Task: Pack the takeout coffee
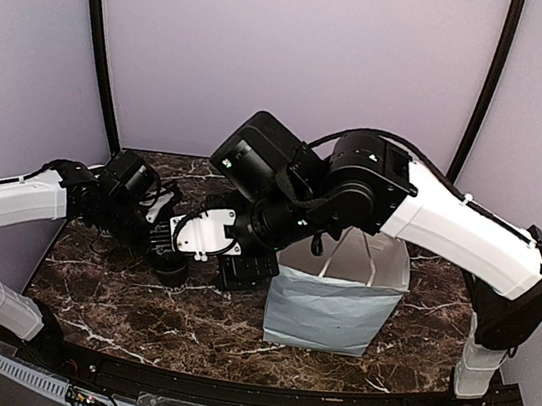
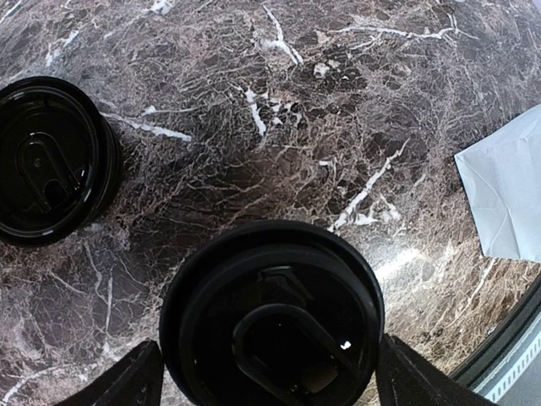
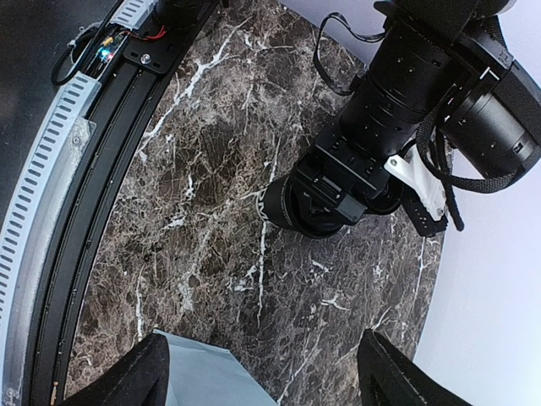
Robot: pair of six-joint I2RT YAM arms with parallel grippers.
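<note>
The takeout coffee (image 2: 270,326), a dark cup with a round black lid, stands on the marble table between my left gripper's fingers (image 2: 127,382), which press on both sides of it. My left gripper (image 2: 270,376) is shut on it. In the top view the left gripper (image 1: 170,258) is left of centre. The cup's dark side shows under that gripper in the right wrist view (image 3: 287,207). A second lidded dark cup (image 2: 51,161) stands further left. My right gripper (image 3: 262,372) is open and empty above the table, beside the left one in the top view (image 1: 246,270).
A white paper bag (image 1: 338,298) stands upright right of centre, its handles up under the right arm. Its corner shows in the left wrist view (image 2: 507,194) and the right wrist view (image 3: 199,376). The table's front edge rail (image 3: 59,194) runs close by.
</note>
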